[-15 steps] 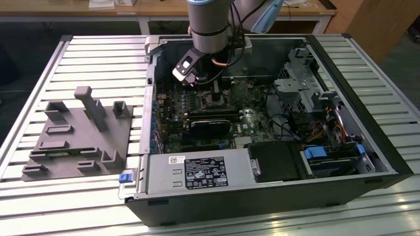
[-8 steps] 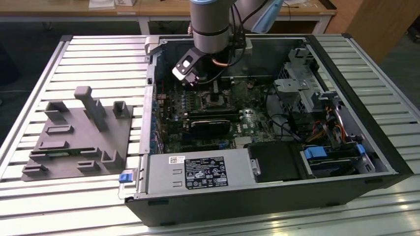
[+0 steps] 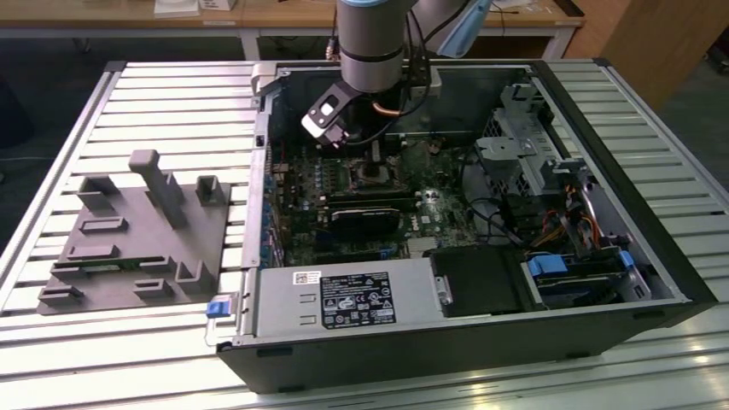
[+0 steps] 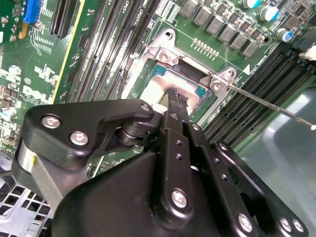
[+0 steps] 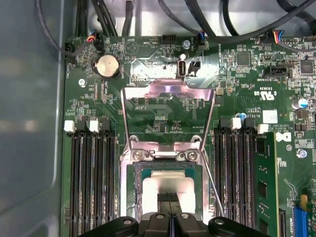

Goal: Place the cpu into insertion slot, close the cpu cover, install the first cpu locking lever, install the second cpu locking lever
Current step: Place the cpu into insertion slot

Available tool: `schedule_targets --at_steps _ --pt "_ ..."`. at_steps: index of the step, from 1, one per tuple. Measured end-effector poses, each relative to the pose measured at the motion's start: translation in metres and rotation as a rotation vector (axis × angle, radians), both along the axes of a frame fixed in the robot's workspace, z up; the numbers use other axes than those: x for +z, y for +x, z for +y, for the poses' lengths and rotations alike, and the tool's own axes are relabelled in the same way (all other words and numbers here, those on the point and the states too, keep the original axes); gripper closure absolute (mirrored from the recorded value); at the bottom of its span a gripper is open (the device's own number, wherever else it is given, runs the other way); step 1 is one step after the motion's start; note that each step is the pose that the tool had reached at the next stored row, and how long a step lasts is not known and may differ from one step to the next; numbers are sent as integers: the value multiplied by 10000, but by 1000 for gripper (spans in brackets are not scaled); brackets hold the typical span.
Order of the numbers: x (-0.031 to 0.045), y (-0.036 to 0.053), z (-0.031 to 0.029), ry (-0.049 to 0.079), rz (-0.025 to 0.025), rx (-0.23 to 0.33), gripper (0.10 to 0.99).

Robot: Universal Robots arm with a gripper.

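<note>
The cpu [image 5: 168, 183], a pale silver square, lies flat in the insertion slot [image 5: 129, 197] on the green board. My gripper [image 5: 168, 197] is shut, its two thin black fingertips [image 4: 172, 94] pressed together right over the cpu's [image 4: 152, 93] top; whether they touch it I cannot tell. The cpu cover [image 5: 168, 90], a silvery frame with a large window, stands swung open away from the insertion slot [image 4: 164, 53]. A thin wire locking lever [image 4: 269, 104] sticks out unlatched beside the socket. In the exterior view the gripper [image 3: 370, 155] hangs over the slot [image 3: 374, 176] inside the open computer case.
Long black memory slots [image 5: 91, 177] flank the socket, and one holds a green module [image 5: 261, 192]. In the case sit a black card [image 3: 370, 218], a power supply [image 3: 341, 299], drive bays [image 3: 569, 273] and cables [image 3: 569, 222]. A grey fixture [image 3: 137, 231] lies on the table.
</note>
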State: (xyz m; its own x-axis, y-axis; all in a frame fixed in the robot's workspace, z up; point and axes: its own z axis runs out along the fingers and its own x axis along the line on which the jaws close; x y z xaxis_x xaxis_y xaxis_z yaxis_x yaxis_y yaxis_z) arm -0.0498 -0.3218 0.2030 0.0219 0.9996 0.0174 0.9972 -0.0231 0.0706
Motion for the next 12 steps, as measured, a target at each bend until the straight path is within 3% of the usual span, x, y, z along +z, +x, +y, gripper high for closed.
schedule_targets --at_steps 12 --pt "-21 24 0 -2 1 0 980"
